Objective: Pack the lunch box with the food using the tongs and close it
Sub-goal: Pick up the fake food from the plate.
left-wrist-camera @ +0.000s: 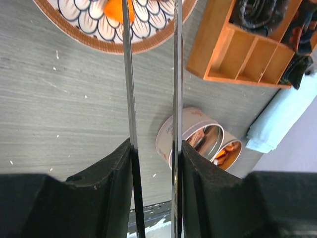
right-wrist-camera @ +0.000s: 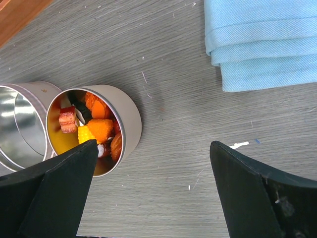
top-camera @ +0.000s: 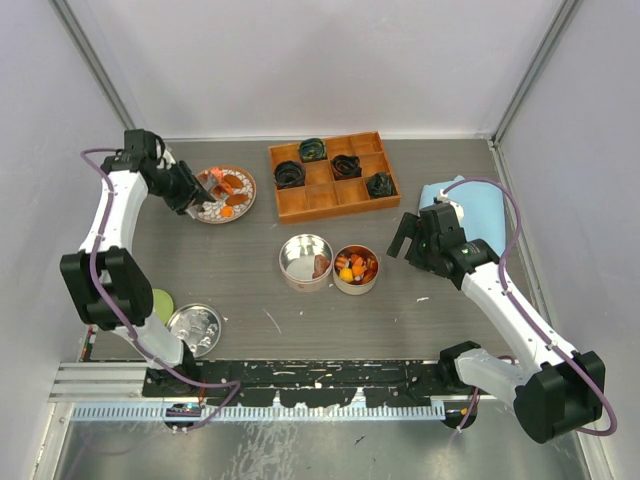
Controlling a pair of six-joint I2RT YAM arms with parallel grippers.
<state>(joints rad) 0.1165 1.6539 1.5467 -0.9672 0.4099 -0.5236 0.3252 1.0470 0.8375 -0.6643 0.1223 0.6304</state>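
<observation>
Currently the left gripper (left-wrist-camera: 155,148) clamps the tongs (left-wrist-camera: 128,74) above the plate (left-wrist-camera: 114,45), while the right gripper (right-wrist-camera: 152,148) gapes wide, holding nothing

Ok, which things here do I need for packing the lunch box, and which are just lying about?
For the job: tongs, food on the plate, near-empty tin, fuller tin, silver lid.
Lying about: wooden tray with dark coils, blue cloth, green disc (purpose unclear).
</observation>
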